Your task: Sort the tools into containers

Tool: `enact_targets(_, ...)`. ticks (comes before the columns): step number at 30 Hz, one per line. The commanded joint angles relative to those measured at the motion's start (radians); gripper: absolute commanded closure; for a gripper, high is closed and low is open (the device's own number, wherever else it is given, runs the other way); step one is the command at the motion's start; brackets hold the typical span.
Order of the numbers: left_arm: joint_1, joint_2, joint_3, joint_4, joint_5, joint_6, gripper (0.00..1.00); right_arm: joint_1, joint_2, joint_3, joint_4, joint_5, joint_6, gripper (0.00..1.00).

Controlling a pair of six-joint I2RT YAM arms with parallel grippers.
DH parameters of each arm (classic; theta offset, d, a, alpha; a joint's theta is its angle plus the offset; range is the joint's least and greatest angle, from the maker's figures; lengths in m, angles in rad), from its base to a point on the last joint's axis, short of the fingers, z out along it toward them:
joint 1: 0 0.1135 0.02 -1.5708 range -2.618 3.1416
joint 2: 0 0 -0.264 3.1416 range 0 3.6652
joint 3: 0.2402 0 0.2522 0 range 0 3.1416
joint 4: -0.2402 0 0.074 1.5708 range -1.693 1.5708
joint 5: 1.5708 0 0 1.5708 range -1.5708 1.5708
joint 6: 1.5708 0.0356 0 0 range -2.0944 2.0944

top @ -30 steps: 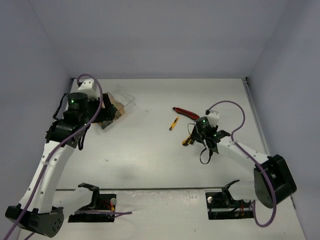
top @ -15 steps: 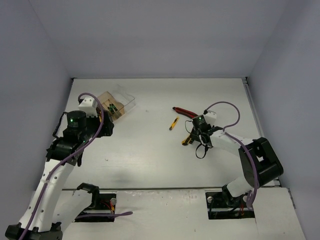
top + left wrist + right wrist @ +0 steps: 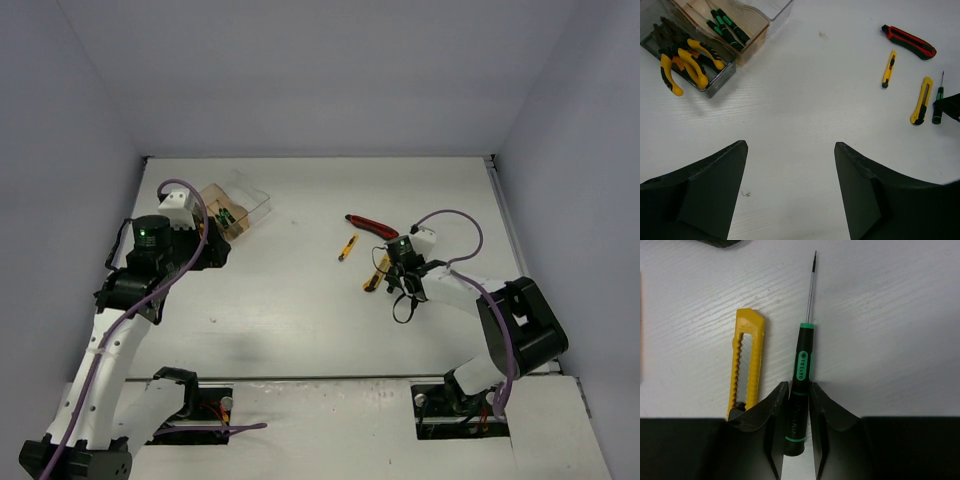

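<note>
My right gripper (image 3: 799, 390) is shut on the handle of a black-green screwdriver (image 3: 802, 357) that lies on the table with its tip pointing away. A yellow utility knife (image 3: 747, 357) lies right beside it on the left. In the left wrist view a small yellow knife (image 3: 888, 68) and a red-black utility knife (image 3: 908, 42) lie farther off. The containers (image 3: 715, 85) sit at the back left: the grey bin holds yellow-handled pliers (image 3: 682, 62), the amber bin holds screwdrivers (image 3: 727, 27). My left gripper (image 3: 790, 150) hangs open over bare table in front of them.
From above, the containers (image 3: 258, 210) stand near the back left and the loose tools lie mid-right, next to the right gripper (image 3: 390, 272). Grey walls enclose the table on three sides. Both arm bases sit at the near edge.
The right gripper's fingers have come together on the screwdriver handle. The left arm has drawn back from over the containers toward the near left.
</note>
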Motion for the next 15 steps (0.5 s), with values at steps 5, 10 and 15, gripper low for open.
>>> enact_targets(5, -0.028, 0.031, -0.003, 0.161, 0.146, -0.101, 0.33, 0.005, -0.177, -0.026, -0.048, -0.025, -0.063, 1.0)
enact_targets(10, -0.169, 0.052, -0.008, 0.258, 0.109, -0.25, 0.33, 0.067, -0.353, -0.001, -0.045, -0.06, -0.186, 1.0)
enact_targets(15, -0.371, 0.121, -0.007, 0.449, 0.025, -0.379, 0.33, 0.101, -0.506, 0.001, 0.035, -0.209, -0.288, 1.0)
